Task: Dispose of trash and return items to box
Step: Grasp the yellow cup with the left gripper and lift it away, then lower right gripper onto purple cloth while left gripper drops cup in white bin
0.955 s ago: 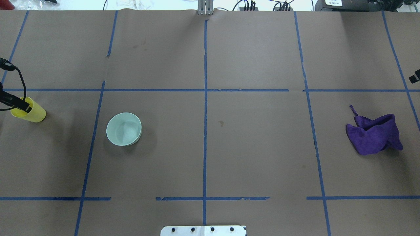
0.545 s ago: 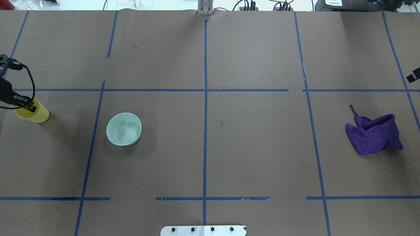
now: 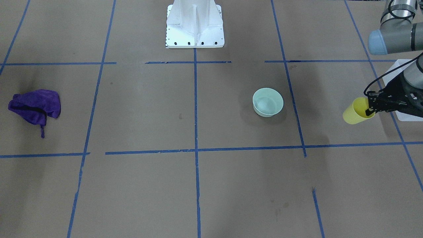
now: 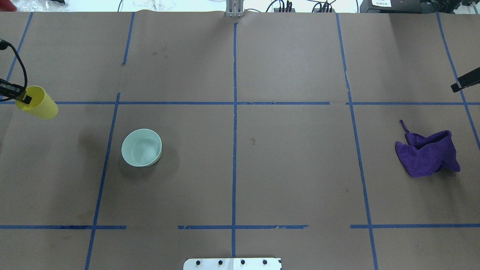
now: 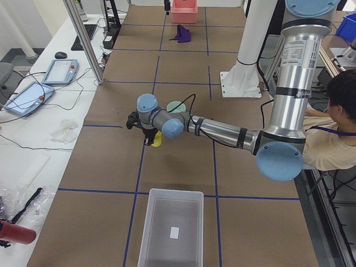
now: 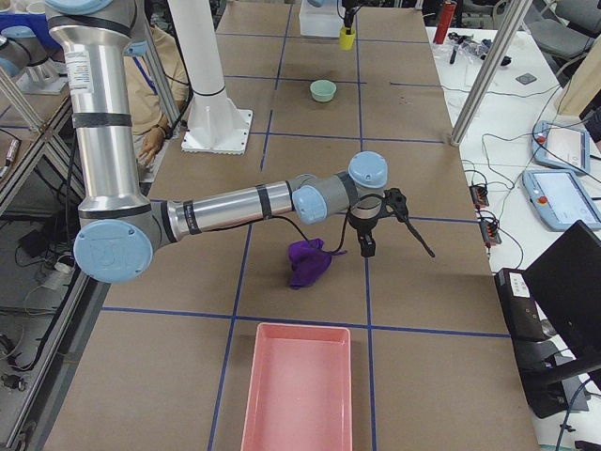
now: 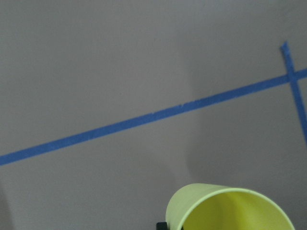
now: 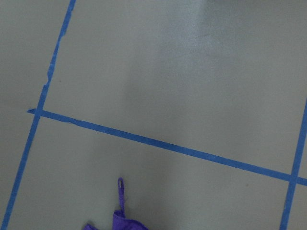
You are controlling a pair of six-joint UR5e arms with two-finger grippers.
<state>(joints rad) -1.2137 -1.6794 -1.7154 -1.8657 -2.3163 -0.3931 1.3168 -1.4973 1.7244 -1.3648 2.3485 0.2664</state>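
My left gripper (image 4: pixel 23 98) is shut on the rim of the small yellow cup (image 4: pixel 38 108), one finger inside it. It holds the cup tilted above the table at the far left; its shadow lies below. The cup also shows in the front view (image 3: pixel 354 113), the left wrist view (image 7: pixel 230 208) and the left side view (image 5: pixel 158 139). The frosted white box (image 5: pixel 171 231) stands on the table's left end, apart from the cup; its corner shows in the front view (image 3: pixel 398 70). My right gripper (image 6: pixel 392 235) hovers empty with fingers spread, beyond the purple cloth (image 4: pixel 427 153).
A pale green bowl (image 4: pixel 141 147) stands upright right of the cup. The crumpled purple cloth (image 3: pixel 34 105) lies at the table's right end. A pink tray (image 6: pixel 296 385) sits on the table at that end. The robot's white base (image 3: pixel 195 23) is at the near middle edge.
My left gripper has lifted the yellow cup off the table and carried it away from the robot. A right finger has come further into the overhead view.
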